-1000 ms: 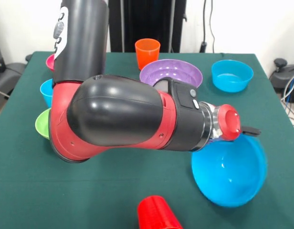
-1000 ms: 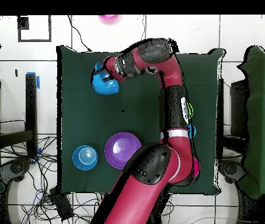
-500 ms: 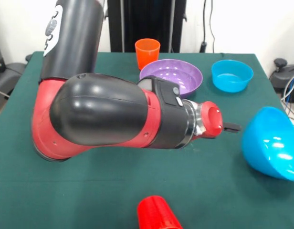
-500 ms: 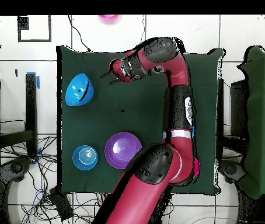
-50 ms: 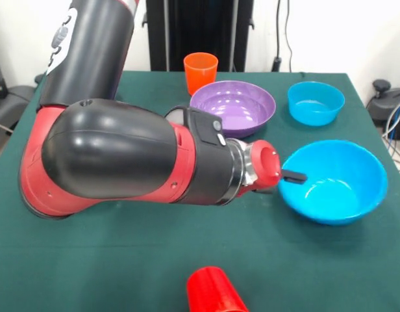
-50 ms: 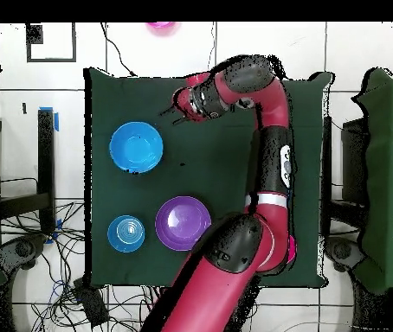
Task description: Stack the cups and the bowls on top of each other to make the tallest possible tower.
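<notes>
- Roughly left to right in the front view; the arm [image 5: 115, 156] fills the left half and hides whatever stands behind it on the green counter [image 5: 122, 260].
- Red cup [image 5: 213, 292] at the bottom edge, mouth down as far as I can judge; glossy tapered plastic, probably light and stiff; sides would slip, so a pinch over the rim or across the narrow base seems best.
- Orange cup [image 5: 200, 71] upright at the far side, well apart from the arm; same handling, thin wall gives a good rim to pinch.
- Purple bowl [image 5: 233, 106] just beside the orange cup, upright and empty; wide and rounded, too broad to span, so take it by the rim.
- End effector [image 5: 292, 176] points sideways toward the large blue bowl; a dark fingertip lies at or just over its near rim; it is open and does not touch the bowl.
- Large blue bowl [image 5: 334, 182] sits upright on the counter, free-standing; light, slick, likely to skid or tip if nudged at the rim; grip one wall, inside and outside.
- Small blue bowl [image 5: 315, 102] at the far right, upright, well apart.
- No tower yet; every visible piece stands single.
</notes>
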Motion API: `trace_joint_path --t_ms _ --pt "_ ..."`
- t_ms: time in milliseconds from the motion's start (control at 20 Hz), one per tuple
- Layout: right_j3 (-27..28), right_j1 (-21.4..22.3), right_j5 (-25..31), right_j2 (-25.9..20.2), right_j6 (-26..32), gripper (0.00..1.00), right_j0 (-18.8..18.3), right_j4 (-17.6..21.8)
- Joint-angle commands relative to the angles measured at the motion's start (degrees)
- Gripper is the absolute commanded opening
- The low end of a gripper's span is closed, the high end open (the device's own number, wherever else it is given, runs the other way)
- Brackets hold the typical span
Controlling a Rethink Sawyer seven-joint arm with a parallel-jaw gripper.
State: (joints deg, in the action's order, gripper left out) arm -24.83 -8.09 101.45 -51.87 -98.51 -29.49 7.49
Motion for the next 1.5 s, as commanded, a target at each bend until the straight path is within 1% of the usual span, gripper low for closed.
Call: trace_joint_path --t_ms 50,200,450,600,800,950,1100,1300,1500 --pt "1.9 -1.8 1.4 -3.5 19.3 1.0 -0.4 5.8" --pt "1.7 -1.9 0.7 -3.7 19.4 1.0 -0.4 6.0" --pt "2.1 -1.4 -0.1 -3.9 19.4 1.0 -0.1 8.1" --pt "2.9 -0.3 -1.1 -3.1 17.2 1.0 0.9 11.1" --pt "2.7 2.1 -2.4 0.3 12.3 1.0 3.0 15.5" --pt "1.7 4.5 -3.6 2.7 9.9 1.0 4.4 18.4" --pt "2.1 6.6 -3.3 4.1 6.7 1.0 5.8 21.6" --pt "4.4 9.2 0.2 4.2 3.1 1.0 7.8 26.5" --pt "8.0 11.9 6.4 4.1 -1.7 1.0 10.3 34.4"
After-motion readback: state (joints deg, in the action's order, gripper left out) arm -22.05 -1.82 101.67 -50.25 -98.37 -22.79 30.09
